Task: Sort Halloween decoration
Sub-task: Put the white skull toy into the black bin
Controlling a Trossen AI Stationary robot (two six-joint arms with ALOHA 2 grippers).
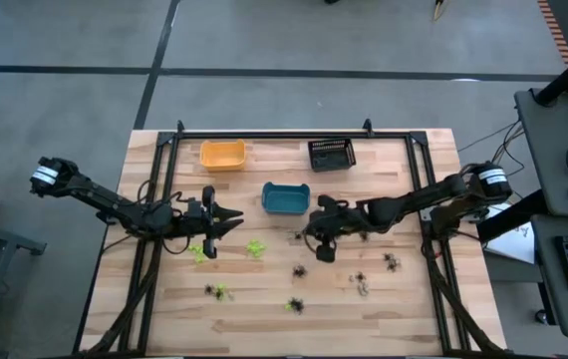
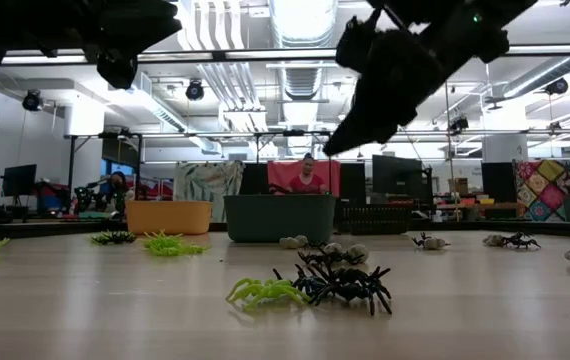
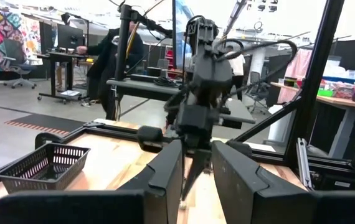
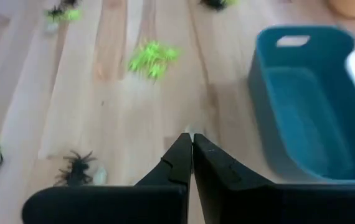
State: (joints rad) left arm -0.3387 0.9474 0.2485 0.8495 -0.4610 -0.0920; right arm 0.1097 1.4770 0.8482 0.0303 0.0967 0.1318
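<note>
1. Halloween decoration (image 1: 255, 248) lies scattered across the table (image 1: 384, 309), lime, black and pale pieces, all outside the bins.
2. Left hand (image 1: 226, 221) hovers beside the lime pieces, fingers slightly apart, nothing held.
3. Right hand (image 1: 316, 236), below the teal bin (image 1: 285, 198), is pressed together and empty.

From my remote station, the table (image 1: 264, 299) looked like pale planked wood with a smooth matt finish, framed by black metal rails (image 1: 274, 134). The teal bin (image 4: 302, 99) read as smooth, slightly glossy plastic, the black basket (image 3: 43, 168) as open mesh. The lime spiders (image 4: 152, 59) looked like spiky plastic.
</note>
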